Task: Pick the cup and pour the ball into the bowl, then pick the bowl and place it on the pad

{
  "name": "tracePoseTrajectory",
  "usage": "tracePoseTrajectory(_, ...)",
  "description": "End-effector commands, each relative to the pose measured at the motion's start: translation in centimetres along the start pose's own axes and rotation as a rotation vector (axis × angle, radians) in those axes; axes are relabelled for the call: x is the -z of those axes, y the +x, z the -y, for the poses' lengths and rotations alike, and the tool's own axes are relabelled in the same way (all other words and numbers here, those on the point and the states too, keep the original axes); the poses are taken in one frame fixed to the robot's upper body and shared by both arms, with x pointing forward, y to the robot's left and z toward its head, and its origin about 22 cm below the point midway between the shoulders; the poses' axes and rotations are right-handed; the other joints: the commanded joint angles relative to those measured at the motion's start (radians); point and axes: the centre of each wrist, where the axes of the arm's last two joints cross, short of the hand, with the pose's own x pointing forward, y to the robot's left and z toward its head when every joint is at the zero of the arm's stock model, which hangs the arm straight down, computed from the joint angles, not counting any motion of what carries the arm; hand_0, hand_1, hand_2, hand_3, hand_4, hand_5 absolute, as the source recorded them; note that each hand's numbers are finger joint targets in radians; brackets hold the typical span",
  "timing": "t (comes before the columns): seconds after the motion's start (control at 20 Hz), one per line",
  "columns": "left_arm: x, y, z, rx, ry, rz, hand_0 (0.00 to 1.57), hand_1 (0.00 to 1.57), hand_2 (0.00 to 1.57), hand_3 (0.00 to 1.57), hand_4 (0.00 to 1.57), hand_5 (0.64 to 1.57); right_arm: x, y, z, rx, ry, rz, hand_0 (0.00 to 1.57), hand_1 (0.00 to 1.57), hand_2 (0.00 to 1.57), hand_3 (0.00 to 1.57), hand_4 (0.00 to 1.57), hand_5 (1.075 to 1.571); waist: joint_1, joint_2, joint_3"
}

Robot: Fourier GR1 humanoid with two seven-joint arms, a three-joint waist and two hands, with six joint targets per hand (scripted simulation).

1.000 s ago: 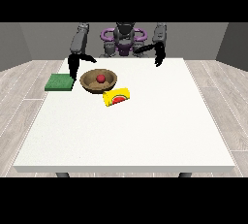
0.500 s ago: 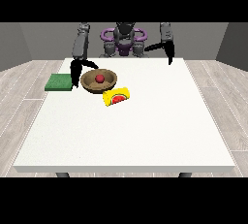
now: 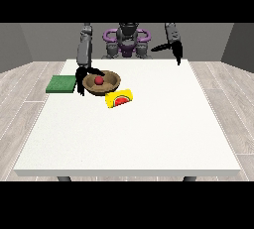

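A small red ball (image 3: 99,80) sits in the round brown wooden bowl (image 3: 112,83) on the flat white counter (image 3: 129,129). The robot hand at the view's left (image 3: 82,76) curls around the bowl's rim beside the square green pad (image 3: 61,84). A yellow cup with a watermelon print (image 3: 119,98) lies tipped over, touching the bowl. The robot hand at the view's right (image 3: 174,49) hangs released, fingers straight.

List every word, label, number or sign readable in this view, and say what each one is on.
There are none to read.
The yellow cup lying on its side carries a watermelon-slice picture, no lettering.
The bowl, the red ball in it, the green pad and the white table show no markings.
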Motion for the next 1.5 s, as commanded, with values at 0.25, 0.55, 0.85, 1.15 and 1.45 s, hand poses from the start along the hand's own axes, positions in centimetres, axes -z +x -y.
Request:
tracePoseTrajectory(0.25, 1.6, 3.4, 0.2, -0.014, -0.03, 0.138, 0.0, 0.0, 0.0, 0.0, 0.47, 1.564, -3.7, -3.0, 4.8, -0.303, -0.245, -0.196, 1.57, 1.57, 1.57, 1.09, 0.85, 1.505, 0.088, 0.112, -0.0017)
tracePoseTrajectory(0.55, 1.0, 2.0, 0.4, -0.041, -0.1, 0.056, 0.0, 0.0, 0.0, 0.0, 0.76, 1.507, -2.7, -0.8, 6.6, -0.581, -0.338, -0.235, 1.57, 1.57, 1.57, 1.4, 0.92, 1.565, 0.126, 0.021, -0.0058)
tracePoseTrajectory(0.85, -1.0, -2.7, -2.0, -0.071, 0.015, -0.139, 0.0, 0.0, 0.0, 0.0, 0.97, 1.423, 1.3, 1.9, 1.8, -0.613, -0.296, -0.398, 1.57, 1.57, 1.57, 0.94, 0.84, 1.563, 0.001, -0.184, -0.0038)
tracePoseTrajectory(1.15, -5.0, -6.8, -4.7, -0.036, 0.11, -0.285, 0.0, 0.0, 0.0, 0.0, 1.0, 1.404, 4.3, 6.0, -0.9, -0.657, -0.191, -0.464, 1.57, 1.57, 1.57, 0.89, 0.81, 1.567, -0.124, -0.304, -0.0019)
tracePoseTrajectory(1.45, -4.8, -6.4, -4.7, -0.048, 0.106, -0.242, 0.0, 0.0, 0.0, 0.0, 1.0, 1.418, 4.8, 8.0, -1.7, -0.573, -0.223, -0.446, 1.57, 1.57, 1.57, 0.77, 0.79, 1.57, -0.117, -0.256, -0.0008)
